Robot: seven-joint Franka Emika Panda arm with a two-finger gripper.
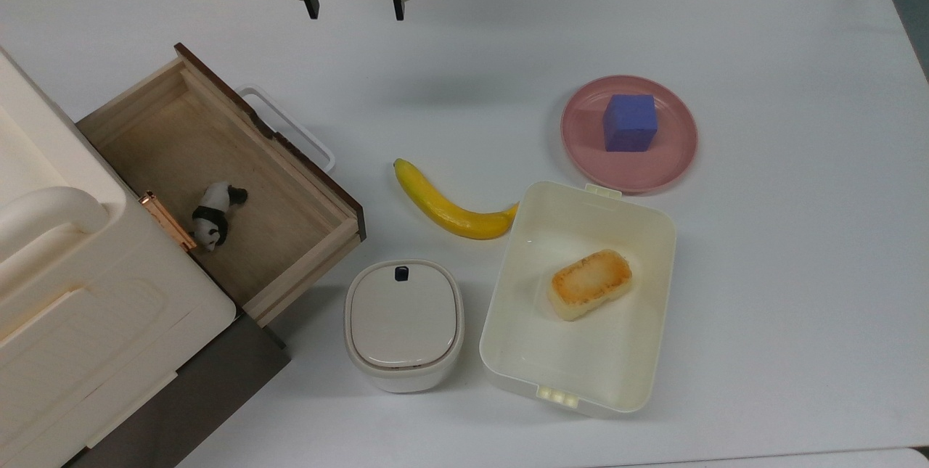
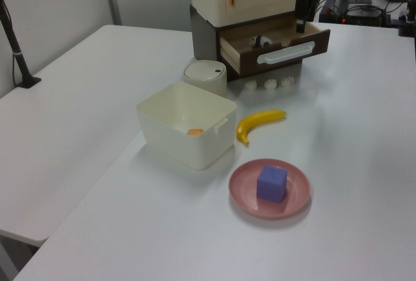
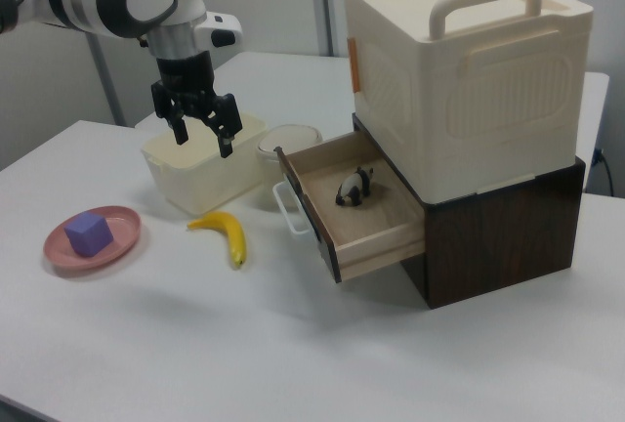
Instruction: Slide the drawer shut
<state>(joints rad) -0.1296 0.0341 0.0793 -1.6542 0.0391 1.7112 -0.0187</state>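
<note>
Though pulled out, drawer [image 1: 290, 192] pale wood, dark-fronted, white-handled.

Open drawer [image 2: 276, 45] holding a panda figure [image 2: 260, 41]; lidded container [image 2: 205, 76], tub [image 2: 186, 132], banana [image 2: 258, 124], and blue cube [image 2: 272, 183] on pink plate [image 2: 242, 193].

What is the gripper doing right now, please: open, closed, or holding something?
Gripper: open, holding nothing, hanging in the air away from the drawer, which stands pulled out.
</note>
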